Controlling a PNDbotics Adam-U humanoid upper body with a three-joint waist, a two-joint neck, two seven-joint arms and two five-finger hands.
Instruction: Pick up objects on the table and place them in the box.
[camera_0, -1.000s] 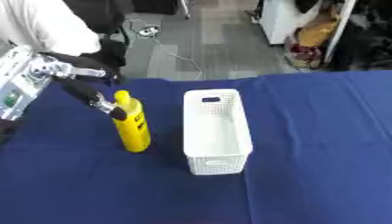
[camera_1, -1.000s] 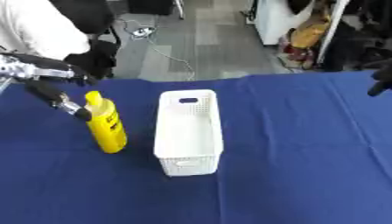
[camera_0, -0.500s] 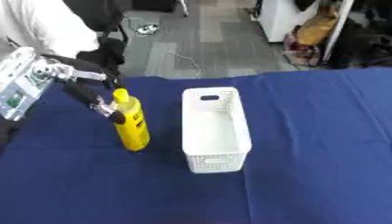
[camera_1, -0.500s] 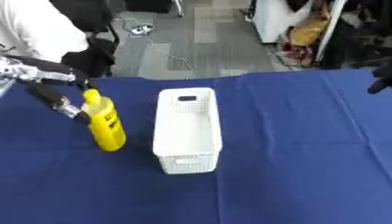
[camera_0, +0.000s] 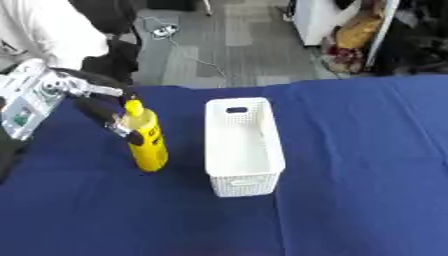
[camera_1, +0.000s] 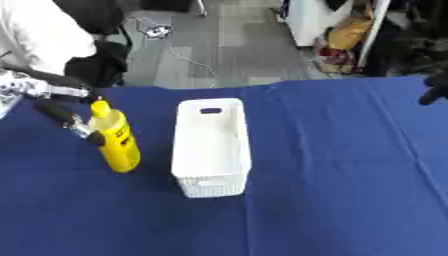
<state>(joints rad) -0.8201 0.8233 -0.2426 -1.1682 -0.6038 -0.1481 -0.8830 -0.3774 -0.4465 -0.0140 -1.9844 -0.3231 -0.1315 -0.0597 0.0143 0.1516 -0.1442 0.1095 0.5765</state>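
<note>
**A:** Where is the bottle sitting for you right now?

**B:** The yellow bottle (camera_0: 147, 142) is standing upright on the blue table (camera_0: 350, 175), at about nine o'clock from the white box (camera_0: 241, 145) and just beside it, not touching. The box is lying with its long side running from twelve to six o'clock, a handle slot at its twelve o'clock end.

**A:** What is your left hand doing?

**B:** Your left hand (camera_0: 109, 112) is reaching in from ten o'clock, its black fingers curling against the bottle's neck and shoulder. It is grasping the bottle near the top.

**A:** And your right hand?

**B:** Your right hand (camera_1: 434, 90) is showing only as a dark shape at the three o'clock edge of the right eye view. You cannot tell whether its fingers are curled or relaxed.
</note>
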